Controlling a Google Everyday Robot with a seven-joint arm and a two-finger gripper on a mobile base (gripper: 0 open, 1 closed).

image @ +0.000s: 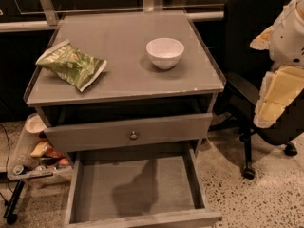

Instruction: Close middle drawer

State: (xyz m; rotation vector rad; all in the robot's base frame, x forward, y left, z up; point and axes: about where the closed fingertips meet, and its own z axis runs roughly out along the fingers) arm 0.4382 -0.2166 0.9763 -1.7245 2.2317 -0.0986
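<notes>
Not started imo: middle drawer [137, 189] is pulled right out below the worktop [128, 80]. Hand [278, 96] hangs far right by the office chair [247, 18], nowhere near it, and it's spread wide open

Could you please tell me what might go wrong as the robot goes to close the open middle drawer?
1. The gripper hangs at the right, by the office chair, apart from the middle drawer; swinging across, it may clip the corner of the cabinet.
2. The drawer's front lies at the bottom edge of view, so an off-centre push could jam it askew.
3. A hard shove may jolt the bowl and chip bag on top.
</notes>
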